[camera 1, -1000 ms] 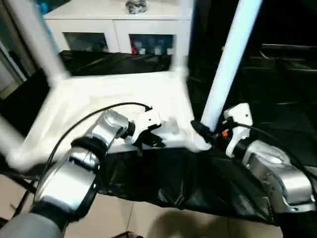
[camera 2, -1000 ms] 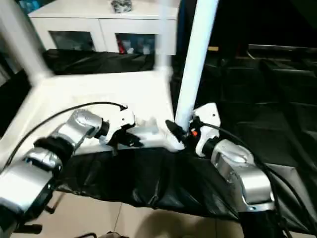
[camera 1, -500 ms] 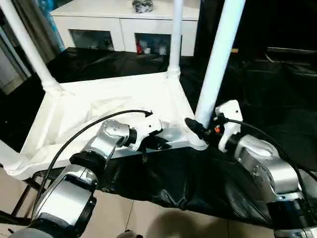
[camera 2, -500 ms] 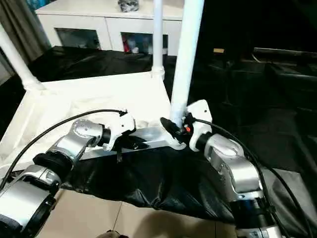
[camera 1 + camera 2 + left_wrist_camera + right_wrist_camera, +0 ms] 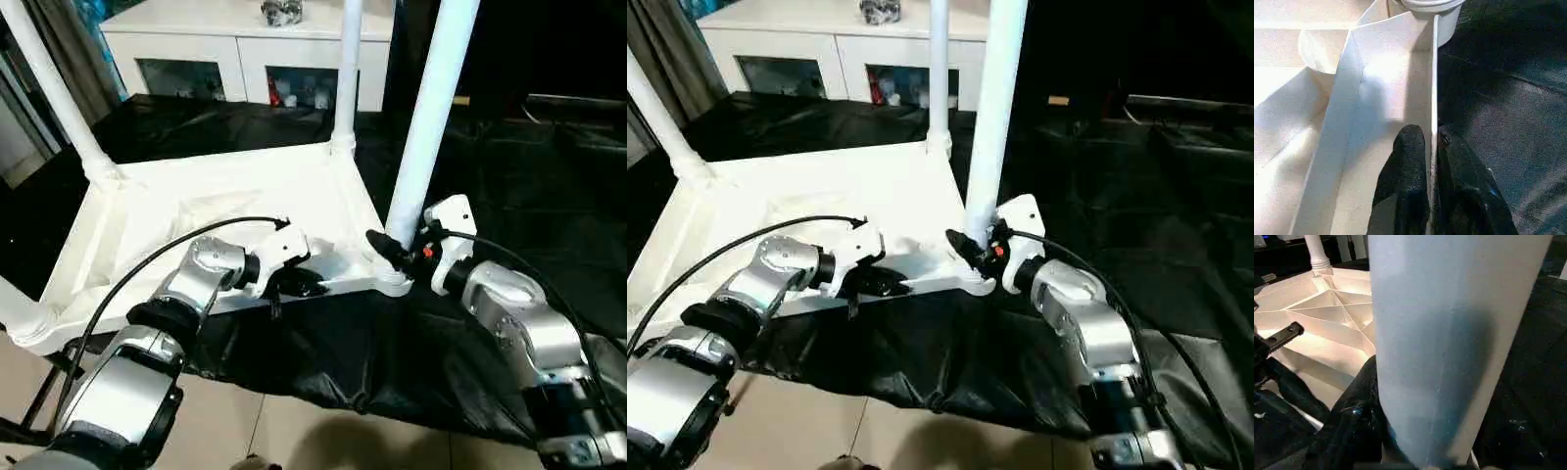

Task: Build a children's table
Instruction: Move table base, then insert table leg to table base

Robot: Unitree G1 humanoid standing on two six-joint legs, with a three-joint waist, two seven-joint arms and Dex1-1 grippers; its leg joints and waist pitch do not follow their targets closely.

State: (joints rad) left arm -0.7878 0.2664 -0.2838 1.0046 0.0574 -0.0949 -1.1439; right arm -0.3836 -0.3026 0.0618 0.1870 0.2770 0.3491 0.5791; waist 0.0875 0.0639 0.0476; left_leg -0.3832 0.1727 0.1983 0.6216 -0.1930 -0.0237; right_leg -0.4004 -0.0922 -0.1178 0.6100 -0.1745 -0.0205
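Observation:
The white tabletop (image 5: 225, 186) lies upside down on the black-covered surface, ribbed underside up. White legs stand in its sockets: far left (image 5: 54, 88), far right (image 5: 348, 69), near right (image 5: 431, 108) and near left (image 5: 15, 313). My left gripper (image 5: 299, 284) is shut on the thin near rim (image 5: 1434, 73), one black finger (image 5: 1405, 166) on each side of it. At the near-right corner, my right gripper (image 5: 392, 250) is shut on the base of the near-right leg (image 5: 1449, 333), just above its socket.
A white glass-doored cabinet (image 5: 235, 49) stands behind the work. The black sheet (image 5: 392, 362) hangs over the front edge above a tiled floor (image 5: 245, 431). Dark covered surface stretches off to the right (image 5: 549, 176).
The camera has shifted and steadied. My left gripper has hardly moved along the near rim. My right gripper stays on the near-right leg.

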